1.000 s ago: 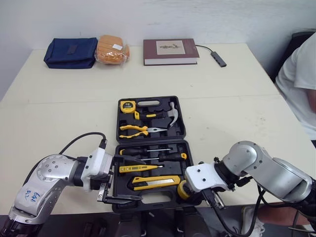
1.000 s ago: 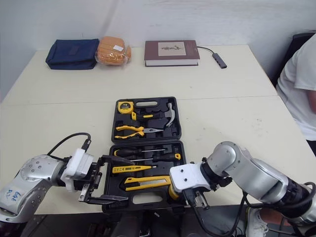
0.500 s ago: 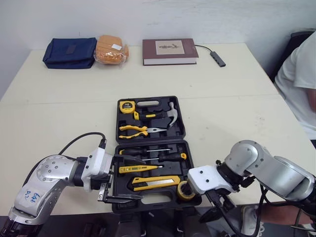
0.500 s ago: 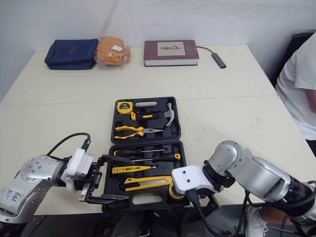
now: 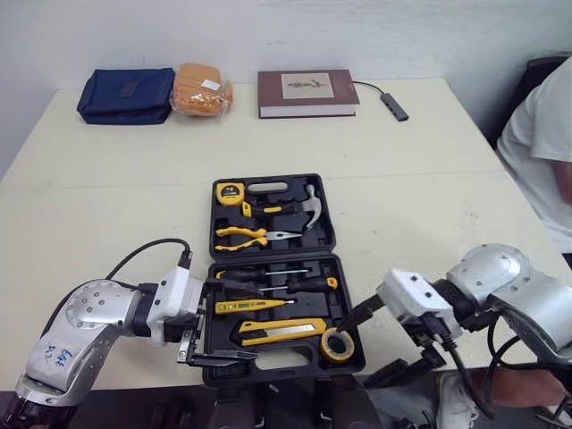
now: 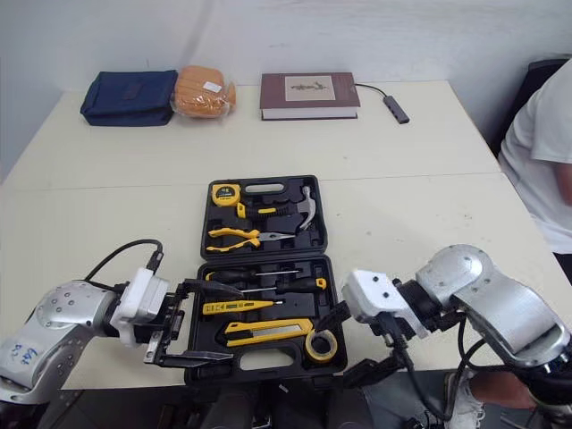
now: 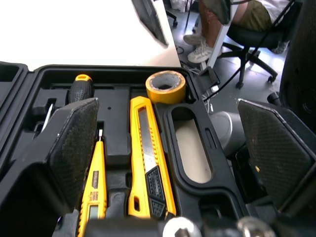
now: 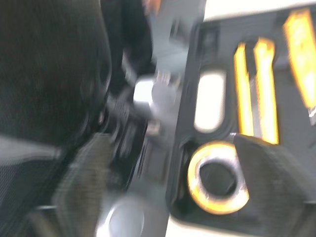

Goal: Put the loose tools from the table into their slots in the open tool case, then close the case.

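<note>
At the near right corner of the case (image 5: 322, 243), my right gripper (image 5: 369, 345) hangs wide open, empty; left gripper (image 5: 226, 323) likewise; tape (image 5: 339, 343) lies flat, hole up.

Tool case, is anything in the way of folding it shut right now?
Yes. The open left gripper reaches over the tool case's near half, one finger above the screwdrivers. One finger of the open right gripper overhangs its right edge by the tape roll.

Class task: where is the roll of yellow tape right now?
In the left eye view, the tape roll sits in the near right corner of the tool case, just right of the utility knife and beside the open right gripper.
</note>
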Motion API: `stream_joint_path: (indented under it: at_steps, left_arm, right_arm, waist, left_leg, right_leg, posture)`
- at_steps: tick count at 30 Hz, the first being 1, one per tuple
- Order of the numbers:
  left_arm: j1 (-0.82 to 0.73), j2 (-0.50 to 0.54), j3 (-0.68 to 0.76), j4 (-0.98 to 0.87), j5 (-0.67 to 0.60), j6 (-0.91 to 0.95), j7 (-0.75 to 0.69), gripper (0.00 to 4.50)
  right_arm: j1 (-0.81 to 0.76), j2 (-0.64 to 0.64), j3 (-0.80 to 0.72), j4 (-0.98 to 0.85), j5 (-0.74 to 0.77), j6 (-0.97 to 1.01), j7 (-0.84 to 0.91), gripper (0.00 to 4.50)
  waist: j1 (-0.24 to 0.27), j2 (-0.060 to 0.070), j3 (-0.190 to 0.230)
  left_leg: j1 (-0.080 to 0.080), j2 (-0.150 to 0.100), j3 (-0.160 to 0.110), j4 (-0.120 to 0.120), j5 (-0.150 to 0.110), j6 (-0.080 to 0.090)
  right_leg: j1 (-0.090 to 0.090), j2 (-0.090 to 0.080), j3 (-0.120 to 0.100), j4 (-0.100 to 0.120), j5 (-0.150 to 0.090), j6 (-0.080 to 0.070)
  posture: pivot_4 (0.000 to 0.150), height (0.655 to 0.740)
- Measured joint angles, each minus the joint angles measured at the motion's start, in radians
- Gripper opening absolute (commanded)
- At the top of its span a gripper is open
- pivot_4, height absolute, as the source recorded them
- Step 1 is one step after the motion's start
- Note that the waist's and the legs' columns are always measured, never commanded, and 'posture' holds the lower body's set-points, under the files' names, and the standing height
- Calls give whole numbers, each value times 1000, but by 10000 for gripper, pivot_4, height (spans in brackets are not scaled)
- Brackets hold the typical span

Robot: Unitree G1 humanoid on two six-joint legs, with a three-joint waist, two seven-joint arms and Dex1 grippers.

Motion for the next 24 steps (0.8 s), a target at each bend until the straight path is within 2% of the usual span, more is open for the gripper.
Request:
stream_joint_path:
  at_steps: [2,4,5,8,15,24]
  left_arm:
    - [-6,-3,1,4,0,0,3,45000]
    - [-17,-8,1,14,-1,0,12,45000]
    - [-21,-8,1,17,-1,1,14,45000]
    - [-26,-8,0,25,-3,5,14,45000]
    - [-26,3,0,25,-22,44,-5,45000]
    - [-37,4,0,26,-23,48,-3,45000]
  right_arm:
    - [46,27,-23,0,0,-34,-23,15534]
    - [82,80,-26,0,-3,-78,-62,4546]
    - [92,95,-27,0,-5,-92,-75,1071]
    - [142,154,-22,2,-16,-152,-116,378]
    - [185,167,25,106,-147,-326,-115,378]
    - [199,210,64,169,-186,-412,-124,378]
  waist:
    - [0,0,0]
    - [0,-1,0]
    - [0,-1,0]
    - [0,-1,0]
    - [0,-1,-1]
    - [0,-1,-1]
  left_leg:
    - [0,0,0,0,0,0]
    - [0,0,0,0,0,0]
    - [0,0,0,0,0,0]
    - [0,0,0,0,0,0]
    - [1,0,1,0,1,0]
    - [1,0,1,0,1,-1]
  right_leg:
    - [0,0,0,0,0,0]
    - [0,0,0,1,0,0]
    - [0,0,0,1,0,0]
    - [0,1,1,1,0,0]
    - [0,1,1,1,0,0]
    - [0,1,1,2,0,0]
  posture:
    - [1500,7400]
    - [1500,7400]
    - [1500,7400]
    - [1500,7400]
    - [1500,7400]
    - [1500,7400]
